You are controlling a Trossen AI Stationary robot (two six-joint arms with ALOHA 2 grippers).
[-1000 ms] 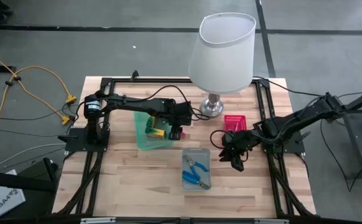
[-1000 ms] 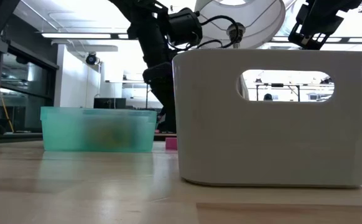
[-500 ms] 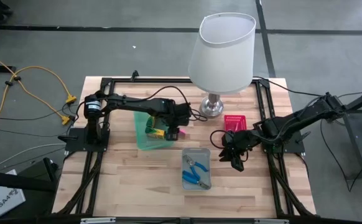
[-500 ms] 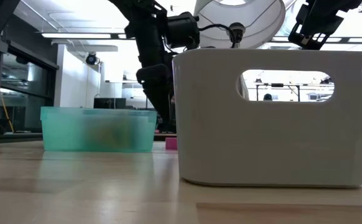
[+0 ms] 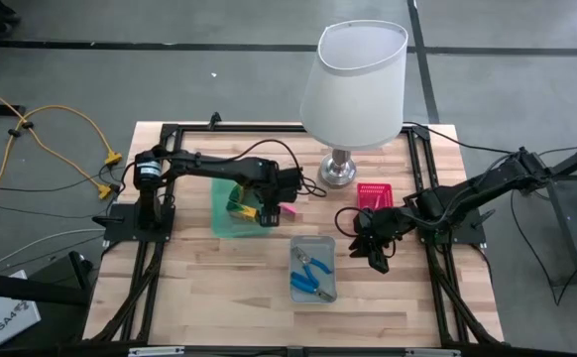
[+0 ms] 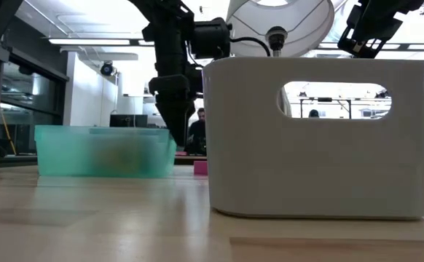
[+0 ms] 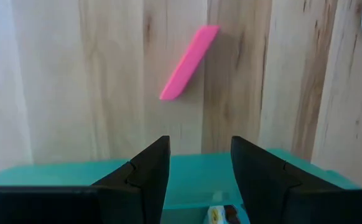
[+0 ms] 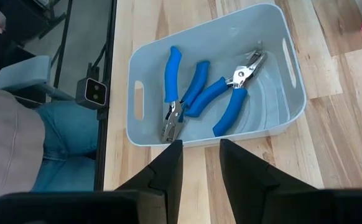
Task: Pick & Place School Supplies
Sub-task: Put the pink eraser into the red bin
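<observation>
The left gripper (image 7: 194, 165), jaws spread and empty, hovers over the green tray's (image 5: 231, 224) right rim; a pink bar (image 7: 188, 61) lies on the counter (image 5: 219, 283) just beyond.

In the low view the green tray (image 6: 103, 151) is blurred, its contents only a yellowish smear. The grey tray (image 6: 321, 138) hides the table behind it. From above, the left hand (image 5: 267, 211) covers the green tray's right rim. The lamp shade (image 5: 353, 69) hides the far table. A seated person (image 8: 25, 143) is cut off by the right wrist view's edge.
</observation>
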